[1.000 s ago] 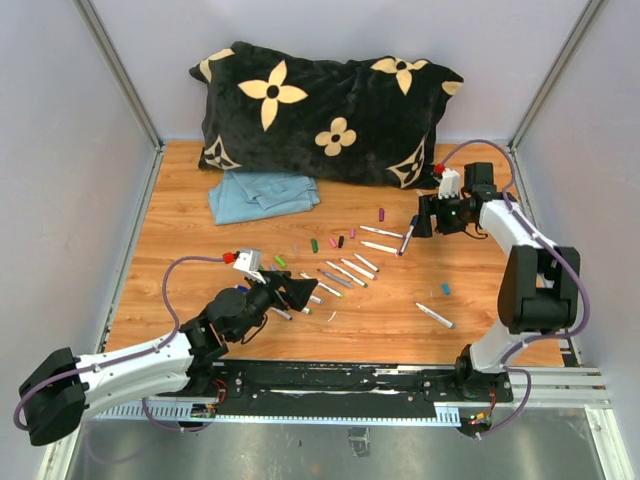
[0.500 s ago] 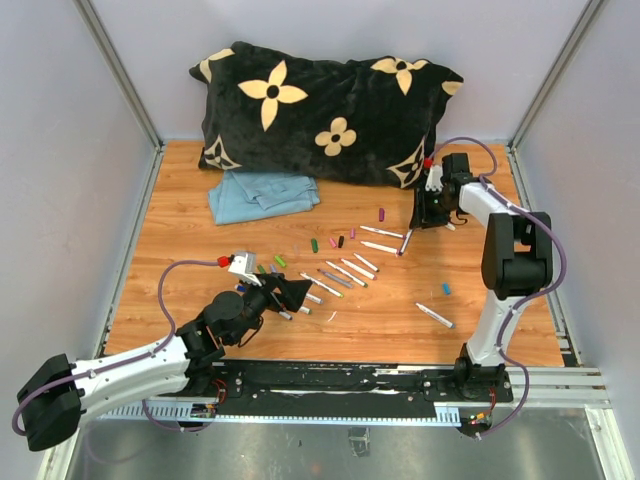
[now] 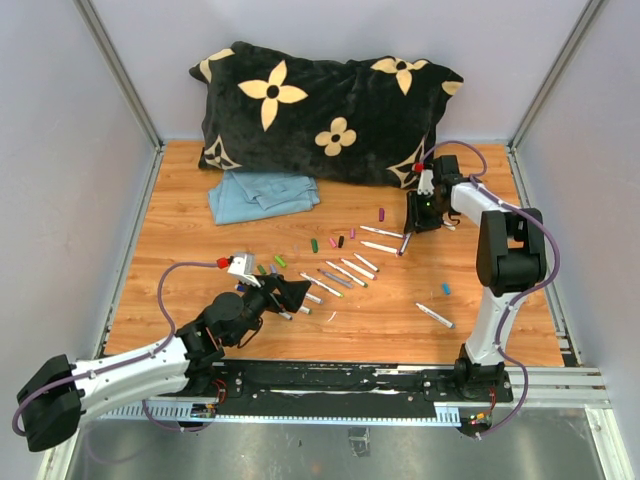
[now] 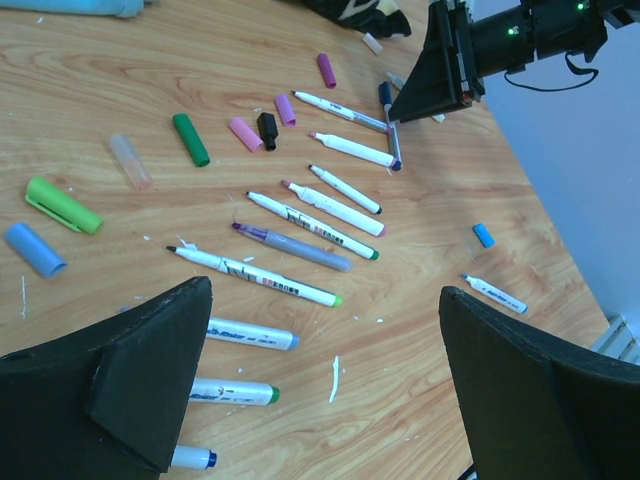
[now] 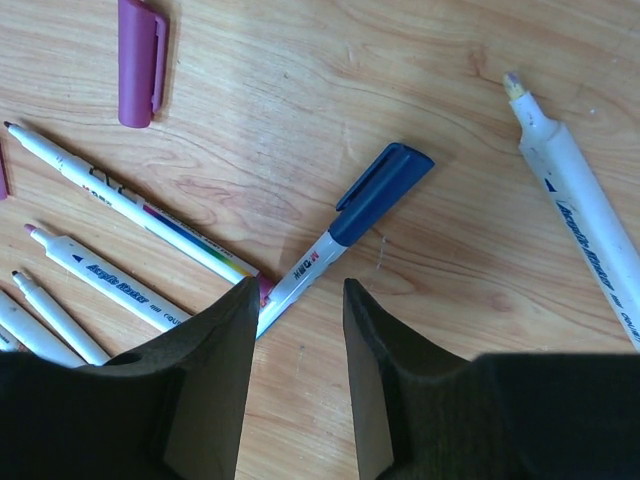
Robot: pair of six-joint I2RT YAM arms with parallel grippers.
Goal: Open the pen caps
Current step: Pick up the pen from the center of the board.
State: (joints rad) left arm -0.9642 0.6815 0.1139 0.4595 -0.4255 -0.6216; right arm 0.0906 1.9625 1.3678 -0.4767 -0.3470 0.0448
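Note:
Loose pen caps lie on the wood: dark green (image 4: pixel 190 138), light green (image 4: pixel 62 204), pale blue (image 4: pixel 35 248), pink (image 4: pixel 243 133), black (image 4: pixel 267 130) and purple (image 5: pixel 140 60). Several uncapped white pens (image 4: pixel 315 225) are fanned out between them. One pen keeps its dark blue cap (image 5: pixel 383 190); its barrel runs down to my right gripper's left fingertip. The right gripper (image 5: pixel 300 290) hangs low over it, open by a narrow gap that shows mostly bare wood. My left gripper (image 4: pixel 325 330) stands wide open over white pens with coloured ends (image 4: pixel 250 333), holding nothing.
A black pillow with cream flowers (image 3: pixel 320 110) and a folded blue cloth (image 3: pixel 262 193) lie at the back. A lone pen (image 3: pixel 434 315) and a small blue cap (image 3: pixel 446 289) lie front right. A white pen (image 5: pixel 580 220) lies right of the right gripper.
The right arm has swung left and down onto the dark-blue-capped pen, and its jaws have narrowed. The left arm has barely shifted and stays wide open.

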